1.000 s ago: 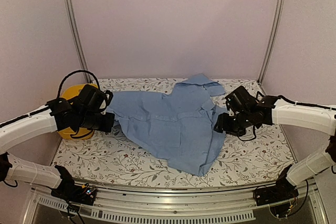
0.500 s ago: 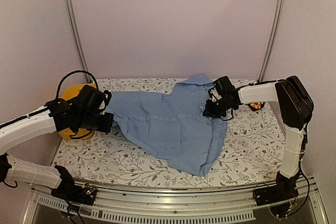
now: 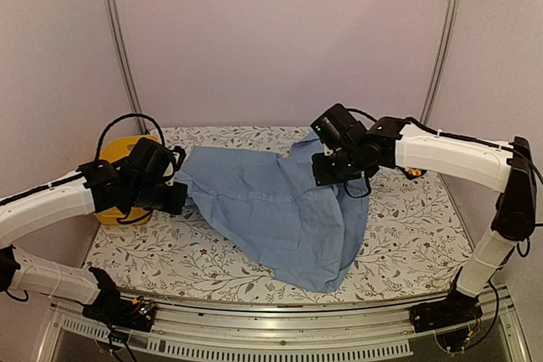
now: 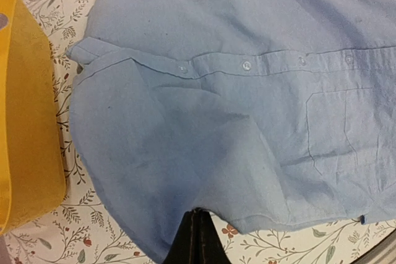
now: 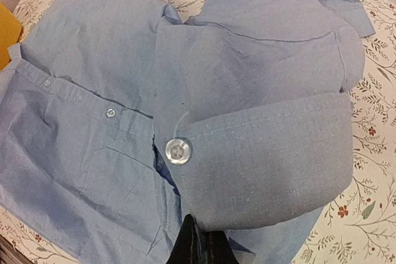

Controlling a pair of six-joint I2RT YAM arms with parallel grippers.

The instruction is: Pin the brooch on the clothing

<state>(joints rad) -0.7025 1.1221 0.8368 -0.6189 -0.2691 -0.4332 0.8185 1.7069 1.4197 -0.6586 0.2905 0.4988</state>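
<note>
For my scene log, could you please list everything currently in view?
shirt: one, light blue, spread over the table centre
basket: one, yellow, far left of the table
brooch: one, orange, barely visible behind the right arm
table: one, white floral cover
left gripper: one, black, shut on the shirt's left edge
right gripper: one, black, shut on a raised fold of the shirt

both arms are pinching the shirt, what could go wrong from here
1. The right pincer is shut on a folded-over flap of the shirt. Pulling may bunch the fabric and bury the front.
2. The left pincer is shut on the shirt's edge, so neither is free for the brooch. It seems to lie half hidden by the right arm, which might sweep it away.
</note>
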